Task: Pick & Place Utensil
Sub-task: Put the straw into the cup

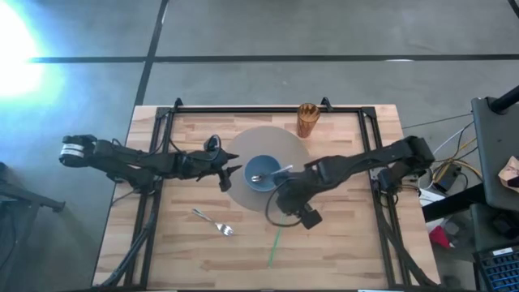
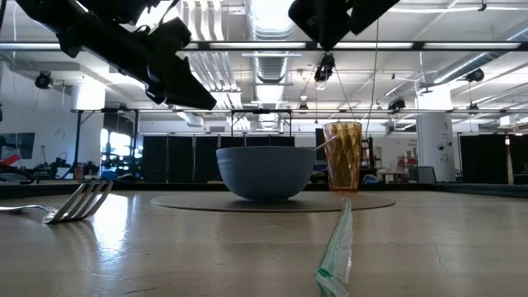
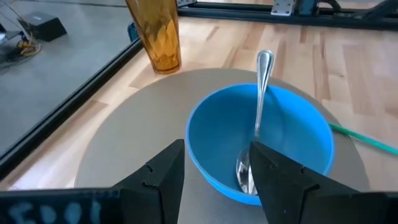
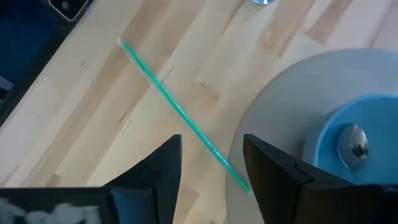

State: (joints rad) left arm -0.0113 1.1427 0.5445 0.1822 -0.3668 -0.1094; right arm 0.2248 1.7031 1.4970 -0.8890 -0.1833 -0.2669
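Note:
A silver spoon [image 3: 258, 127] lies in the blue bowl [image 1: 261, 174], its scoop on the bowl's bottom and its handle leaning on the rim toward the right arm. The bowl stands on a round grey mat [image 1: 251, 146]. My left gripper [image 3: 214, 168] hovers open just left of the bowl, pointing at it. My right gripper [image 4: 211, 165] hangs open above the mat's near-right edge, beside the bowl [image 4: 360, 134], over the green straw [image 4: 174, 106]. A fork [image 1: 213, 221] lies on the wood nearer the front edge.
An amber ribbed cup [image 1: 307, 119] stands upright at the far edge of the mat. The green straw [image 1: 275, 245] lies on the wood in front of the mat. Black frame rails [image 1: 154, 154] run along the table's left, right and far sides.

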